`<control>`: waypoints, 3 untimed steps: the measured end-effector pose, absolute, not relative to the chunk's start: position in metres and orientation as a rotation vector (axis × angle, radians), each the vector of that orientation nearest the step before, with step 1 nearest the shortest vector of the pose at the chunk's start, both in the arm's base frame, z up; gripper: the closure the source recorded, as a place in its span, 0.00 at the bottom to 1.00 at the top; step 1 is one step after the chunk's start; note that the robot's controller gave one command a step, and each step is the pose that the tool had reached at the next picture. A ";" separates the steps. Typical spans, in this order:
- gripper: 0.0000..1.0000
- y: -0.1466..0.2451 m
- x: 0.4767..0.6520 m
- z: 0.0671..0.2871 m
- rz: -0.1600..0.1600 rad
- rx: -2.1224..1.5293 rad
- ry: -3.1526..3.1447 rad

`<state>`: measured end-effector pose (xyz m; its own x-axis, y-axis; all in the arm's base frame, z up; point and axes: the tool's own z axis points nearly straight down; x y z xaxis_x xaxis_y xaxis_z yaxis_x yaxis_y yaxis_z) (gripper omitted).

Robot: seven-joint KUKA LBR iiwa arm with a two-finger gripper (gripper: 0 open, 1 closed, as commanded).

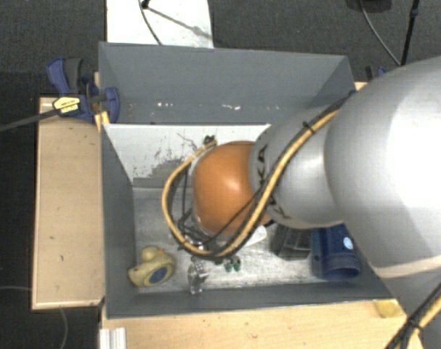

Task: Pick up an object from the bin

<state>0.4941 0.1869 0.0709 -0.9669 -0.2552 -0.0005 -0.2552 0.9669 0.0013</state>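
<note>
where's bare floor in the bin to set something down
Bare floor lies behind the yellow toy, between the view's left wall and the arm. A thinner strip runs along the front wall toward the blue cylinder. That right corner is crowded.

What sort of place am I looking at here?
Likely a robotics test lab: a big silver robot arm reaches into a grey metal bin holding loose odds, like a yellowish duck-shaped toy and a blue tube.

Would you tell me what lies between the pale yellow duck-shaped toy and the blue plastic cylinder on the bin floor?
In the camera view, three things: the gripper, small green pieces and a black block.
</note>
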 end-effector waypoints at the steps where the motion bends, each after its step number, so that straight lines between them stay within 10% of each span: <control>1: 0.00 0.205 0.492 0.078 -0.002 -0.194 3.135; 2: 1.00 0.232 0.489 0.072 0.001 -0.312 3.121; 3: 1.00 0.232 0.489 0.072 0.001 -0.309 3.121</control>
